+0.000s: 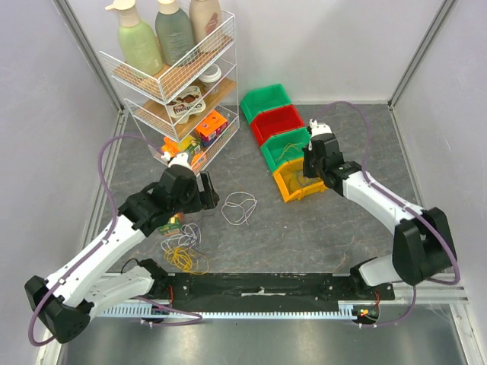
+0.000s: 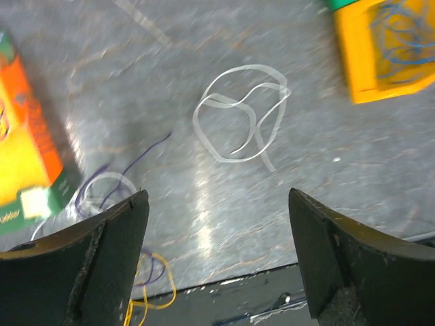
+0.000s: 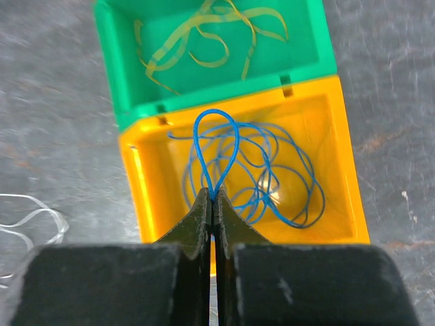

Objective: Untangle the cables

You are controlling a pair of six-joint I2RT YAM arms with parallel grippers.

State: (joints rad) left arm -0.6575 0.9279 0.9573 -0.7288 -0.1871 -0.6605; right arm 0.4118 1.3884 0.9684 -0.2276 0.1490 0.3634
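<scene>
A white cable [image 1: 239, 207] lies looped on the table's middle; it also shows in the left wrist view [image 2: 239, 112]. A tangle of yellow [image 1: 185, 258] and purple [image 1: 188, 232] cables lies at the front left. My left gripper [image 2: 216, 234] is open and empty, held above the table between the tangle and the white cable. My right gripper [image 3: 213, 197] is shut on a blue cable [image 3: 258, 173], whose coils lie in the yellow bin [image 3: 340, 170]. A light yellow cable [image 3: 204, 30] lies in the green bin [image 3: 112, 61] behind it.
A wire rack [image 1: 179, 84] with bottles and boxes stands at the back left. A row of green, red, green and yellow bins [image 1: 278, 122] runs at the back middle. An orange-green box [image 2: 17, 156] lies by the tangle. A black rail [image 1: 259, 289] lines the front edge.
</scene>
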